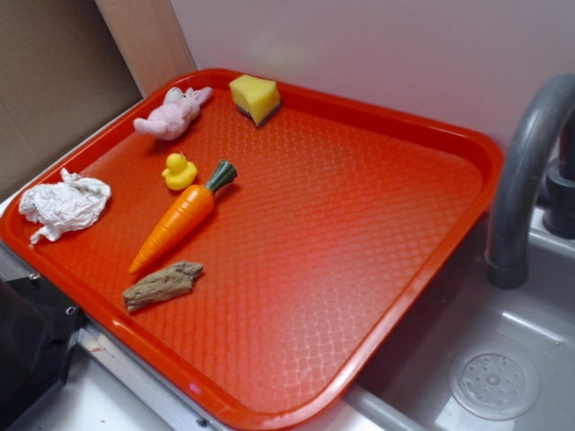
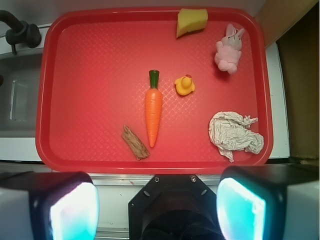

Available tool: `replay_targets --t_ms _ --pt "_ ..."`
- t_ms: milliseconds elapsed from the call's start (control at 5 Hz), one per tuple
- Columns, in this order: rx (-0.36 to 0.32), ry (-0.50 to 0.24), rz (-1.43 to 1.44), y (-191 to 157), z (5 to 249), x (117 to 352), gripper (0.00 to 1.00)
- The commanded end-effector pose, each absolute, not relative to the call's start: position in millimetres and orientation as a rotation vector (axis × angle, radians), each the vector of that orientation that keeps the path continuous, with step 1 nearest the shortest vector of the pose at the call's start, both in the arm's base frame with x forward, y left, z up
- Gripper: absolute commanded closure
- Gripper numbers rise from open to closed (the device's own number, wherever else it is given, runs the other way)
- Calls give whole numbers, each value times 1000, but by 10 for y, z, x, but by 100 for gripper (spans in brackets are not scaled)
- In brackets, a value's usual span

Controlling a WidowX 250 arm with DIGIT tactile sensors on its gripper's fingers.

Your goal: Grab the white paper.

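The paper (image 2: 233, 134) lay crumpled on the red tray (image 1: 377, 296), against the rim in one corner; in the wrist view that was the near right corner, closest to the gripper (image 2: 158, 202). The gripper hung high above the tray's near edge, its jaws spread wide and holding nothing, well apart from the paper. Beyond the paper along the same side lay a pink bunny (image 2: 229, 50), with a yellow sponge (image 2: 191, 21) at the far rim. Mid-tray were a duck (image 2: 184, 85), a carrot (image 2: 153, 109) and a brown wood chunk (image 2: 135, 142). A grey sink (image 1: 485, 359) with a faucet (image 1: 526, 171) stood beside the tray.
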State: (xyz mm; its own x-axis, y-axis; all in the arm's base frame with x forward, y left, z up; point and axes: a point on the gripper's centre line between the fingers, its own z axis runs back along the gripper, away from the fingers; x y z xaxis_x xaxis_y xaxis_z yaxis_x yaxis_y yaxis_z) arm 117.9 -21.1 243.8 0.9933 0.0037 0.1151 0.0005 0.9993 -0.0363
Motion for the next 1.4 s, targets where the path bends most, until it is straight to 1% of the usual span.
replay_targets --t_ms 0,200,400,600,800,1000,1200 --pt "-36 -115 2 -211 2438 1179 0" --pt "116 -227 -174 16 2361 1485 0" --pt "224 -255 -413 179 2402 1708 0" --pt "265 -225 -653 230 2288 1884 0" --pt "314 -18 -952 342 1904 1791 0" --pt "338 170 -1062 435 1534 1645 0" --pt "360 292 -1062 522 1309 1450 0"
